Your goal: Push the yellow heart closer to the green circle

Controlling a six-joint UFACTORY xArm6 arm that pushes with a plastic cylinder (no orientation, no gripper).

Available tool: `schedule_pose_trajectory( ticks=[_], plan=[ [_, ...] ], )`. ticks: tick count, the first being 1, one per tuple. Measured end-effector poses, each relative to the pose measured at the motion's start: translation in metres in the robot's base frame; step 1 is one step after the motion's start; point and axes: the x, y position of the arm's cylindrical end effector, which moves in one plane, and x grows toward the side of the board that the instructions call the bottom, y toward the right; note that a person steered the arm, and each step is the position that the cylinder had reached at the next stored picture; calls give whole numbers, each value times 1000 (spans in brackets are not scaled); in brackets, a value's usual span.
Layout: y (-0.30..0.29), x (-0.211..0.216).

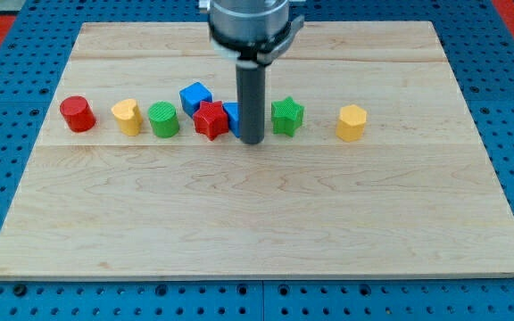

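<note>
A pale wooden board (257, 214) lies on a blue pegboard. The yellow heart (127, 117) sits near the board's left edge, just beside the green circle (163, 119) on its right and the red cylinder (77, 114) on its left. My tip (251, 141), a bare rod with nothing to open or close, stands well to the heart's right, past the red star (211, 119). Count: two yellow, two green, two red, two blue blocks.
</note>
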Motion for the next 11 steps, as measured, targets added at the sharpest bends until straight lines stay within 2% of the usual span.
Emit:
schedule_pose_trajectory(
  ticks=[1, 3, 4, 6, 9, 10, 11],
  plan=[
    [-54, 39],
    [-190, 47],
    [-204, 42],
    [-184, 0],
    [-184, -92],
    [-166, -101],
    [-145, -72]
  ],
)
